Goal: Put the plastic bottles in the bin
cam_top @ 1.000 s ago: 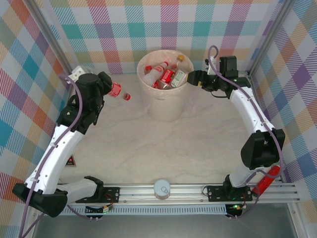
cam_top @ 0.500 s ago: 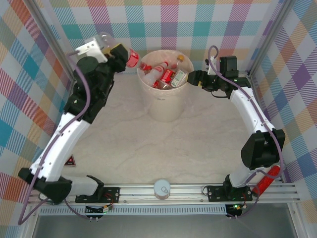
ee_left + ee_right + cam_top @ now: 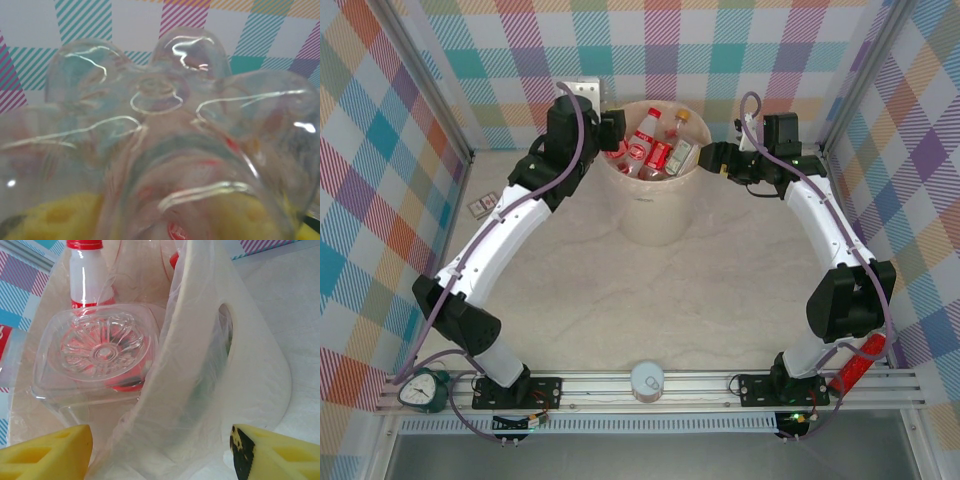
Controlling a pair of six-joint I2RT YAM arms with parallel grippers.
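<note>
Left pincer (image 3: 612,135) pinches a clear bottle (image 3: 165,125) at the left rim of the bin (image 3: 650,212), right pincer (image 3: 708,158) spread astride the right rim; risk: released this near the edge, bottle may glance off onto the worktop (image 3: 620,300).

One round cream plastic bin (image 3: 648,215) holds at least four clear red-labelled plastic bottles (image 3: 660,155). There is one white-lidded jar (image 3: 647,380) and one green alarm clock (image 3: 419,390).
</note>
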